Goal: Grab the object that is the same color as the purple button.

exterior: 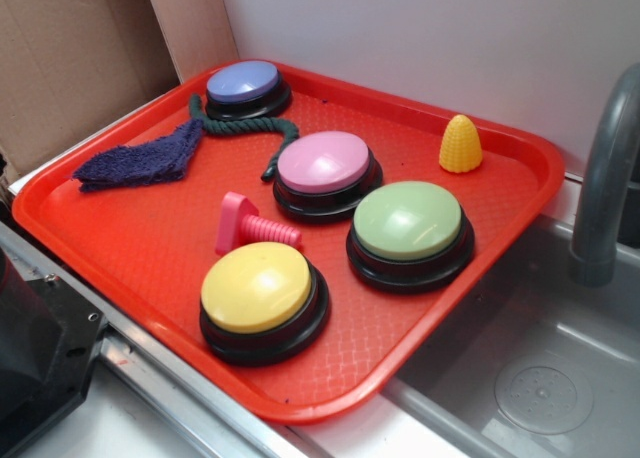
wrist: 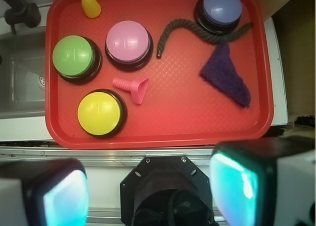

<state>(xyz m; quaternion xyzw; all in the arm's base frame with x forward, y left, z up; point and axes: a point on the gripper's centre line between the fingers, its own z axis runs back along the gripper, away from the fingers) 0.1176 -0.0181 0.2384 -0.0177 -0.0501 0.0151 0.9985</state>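
A dark purple fuzzy rag (exterior: 140,161) lies flat on the left part of a red tray (exterior: 160,248); in the wrist view the rag (wrist: 226,74) is at the right. The purple button (exterior: 245,86) stands at the tray's far corner, and shows at the top right in the wrist view (wrist: 220,9). My gripper (wrist: 150,189) is open and empty, high above the robot base in front of the tray, well clear of the rag. Its pads (wrist: 236,184) glow teal. It is out of the exterior view.
A dark green rope (exterior: 250,130) curls round the purple button. Pink (exterior: 325,168), green (exterior: 408,228) and yellow (exterior: 260,296) buttons, a pink screw (exterior: 250,226) and a yellow cone (exterior: 460,145) sit on the tray. A sink with a faucet (exterior: 605,178) lies to the right.
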